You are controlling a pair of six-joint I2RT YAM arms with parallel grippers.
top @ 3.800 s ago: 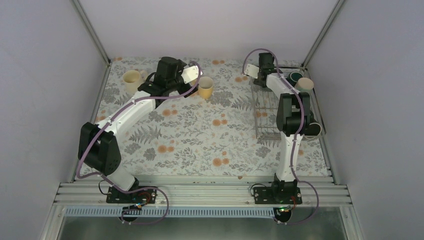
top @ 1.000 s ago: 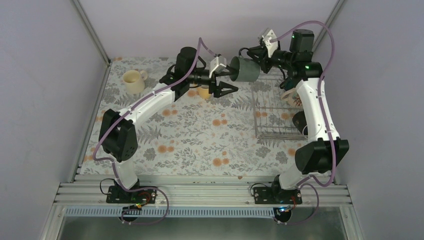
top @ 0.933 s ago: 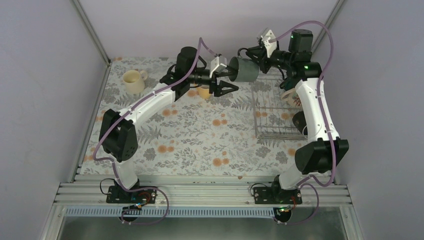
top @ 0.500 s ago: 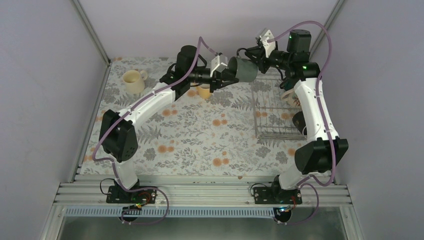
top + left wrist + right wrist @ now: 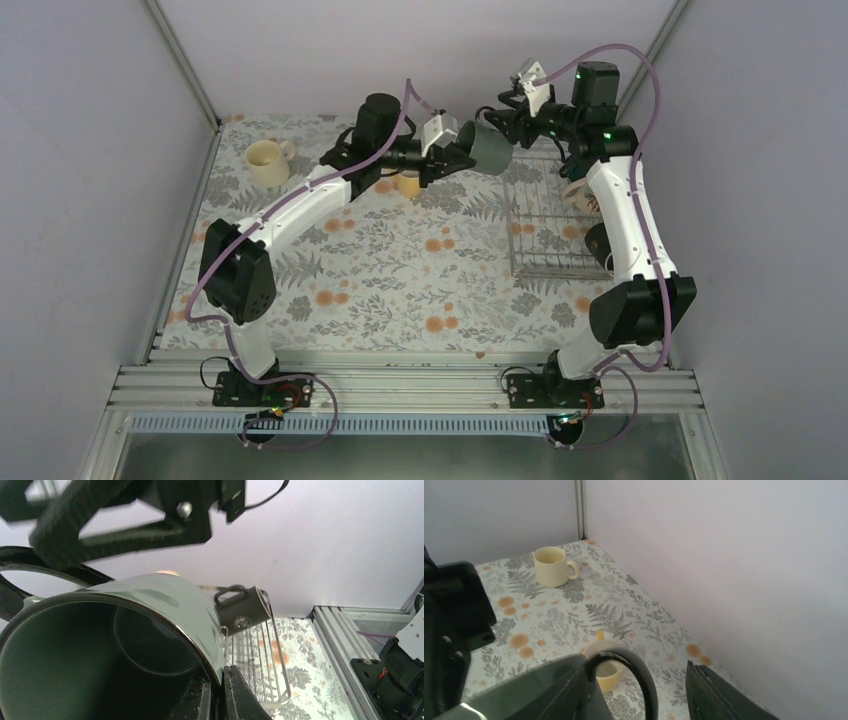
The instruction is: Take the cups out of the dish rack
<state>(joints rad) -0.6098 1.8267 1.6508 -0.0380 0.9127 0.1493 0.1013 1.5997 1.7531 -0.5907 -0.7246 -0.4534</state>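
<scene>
Far left at the back, the cream mug stands upright on the floral table, well clear of both arms. The left arm reaches right across the back of the table. Under its forearm we see the yellow mug, upright on the table and partly hidden.

The left gripper is clenched on the rim of the dark green mug. In the wrist view one finger sits inside the mouth and the other outside, pinching the wall. The mug is in the air, tipped on its side with its mouth facing the left arm, between the two grippers and just left of the rack's far end.

The right gripper is at the mug's handle side. Its wrist view shows the handle between parted fingers, with daylight between the handle and the right-hand finger, so we read it as released. We can't tell whether the other finger is touching.

The dish rack is on the table at the right, beside the right arm. Inside it are the black mug, lying tilted with a small mark on its side, and a pale mug mostly hidden behind the arm.
</scene>
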